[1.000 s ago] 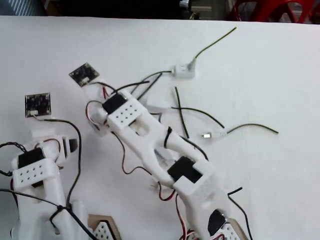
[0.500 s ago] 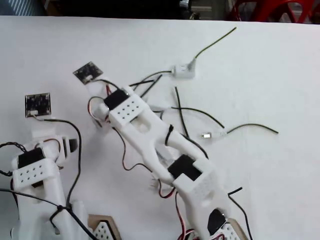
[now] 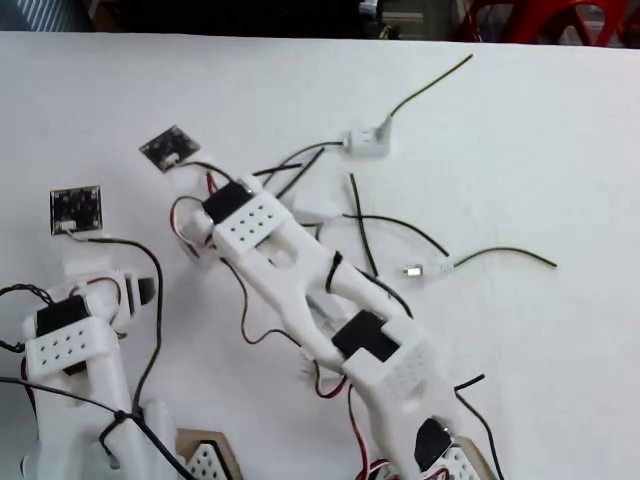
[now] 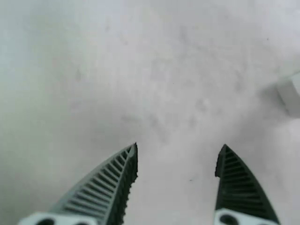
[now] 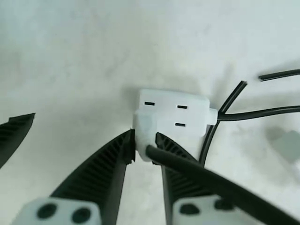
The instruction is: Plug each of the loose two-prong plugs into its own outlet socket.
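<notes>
Right, the right gripper [image 5: 143, 147] is clamped on a white plug [image 5: 142, 133], and the plug's black cord [image 5: 206, 180] trails back over one finger. The plug stands over one end of a white socket [image 5: 176, 112] that lies flat on the table [image 5: 70, 56] with its slots up. I cannot tell whether the prongs are in.

Against half a second ago, the right arm [image 3: 290, 260] has slid a touch toward the left arm's side. Its camera board [image 3: 168, 148] is back where it sat a second ago. The left arm [image 3: 70, 350] has not stirred, and the left gripper [image 4: 178, 161] hangs spread wide over bare table, holding nothing.

Farther out, a second socket [image 3: 365, 142] lies with a corded plug touching its end. A loose plug [image 3: 415, 270] lies well apart from it. Loose black wires [image 3: 364, 230] criss-cross the table between them, some passing under the right arm.
</notes>
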### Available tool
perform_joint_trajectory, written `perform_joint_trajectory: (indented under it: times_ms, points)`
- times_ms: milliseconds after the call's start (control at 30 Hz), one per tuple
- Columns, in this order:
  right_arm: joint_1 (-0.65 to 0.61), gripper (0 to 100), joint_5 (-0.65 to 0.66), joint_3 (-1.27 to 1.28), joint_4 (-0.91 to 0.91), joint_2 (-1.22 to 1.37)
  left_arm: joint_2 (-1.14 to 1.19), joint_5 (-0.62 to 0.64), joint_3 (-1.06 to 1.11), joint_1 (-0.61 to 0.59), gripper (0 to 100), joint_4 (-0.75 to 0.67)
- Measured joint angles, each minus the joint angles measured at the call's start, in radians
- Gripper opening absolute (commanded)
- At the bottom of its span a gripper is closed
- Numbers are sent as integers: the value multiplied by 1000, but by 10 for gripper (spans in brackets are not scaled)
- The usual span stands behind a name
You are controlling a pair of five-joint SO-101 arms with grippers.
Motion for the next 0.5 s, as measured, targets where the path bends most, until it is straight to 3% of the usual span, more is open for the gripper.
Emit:
perform_joint_trajectory:
  times_ms: [500]
  points:
    - [-18,17,0,0,-3,2,0,0,0,0,271,0]
